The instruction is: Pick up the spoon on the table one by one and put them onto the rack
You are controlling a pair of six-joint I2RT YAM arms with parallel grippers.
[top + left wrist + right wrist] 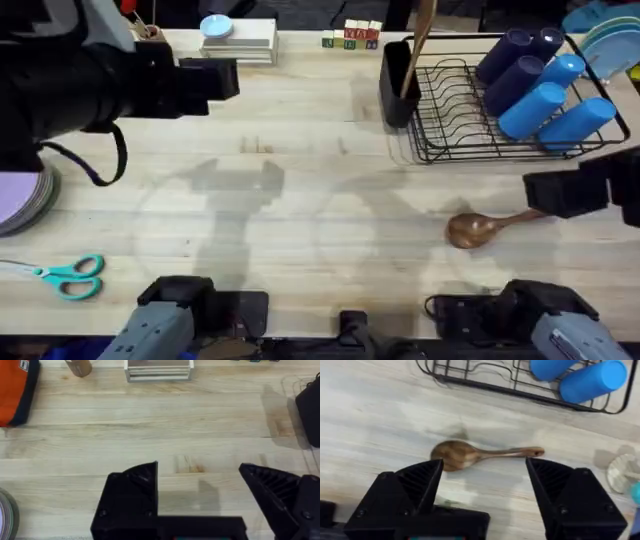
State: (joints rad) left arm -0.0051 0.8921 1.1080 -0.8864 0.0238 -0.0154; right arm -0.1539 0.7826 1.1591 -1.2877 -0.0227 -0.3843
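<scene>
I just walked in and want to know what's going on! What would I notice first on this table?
Probably the bright blue cups piled in the black wire rack at the table's far right corner. Next, the shiny brown spoon lying alone on the wood in front of the rack, with the right gripper open just above it. A second spoon already stands in the rack's holder.

Glossy wooden spoon; matt wood-plank table; wire rack.
</scene>
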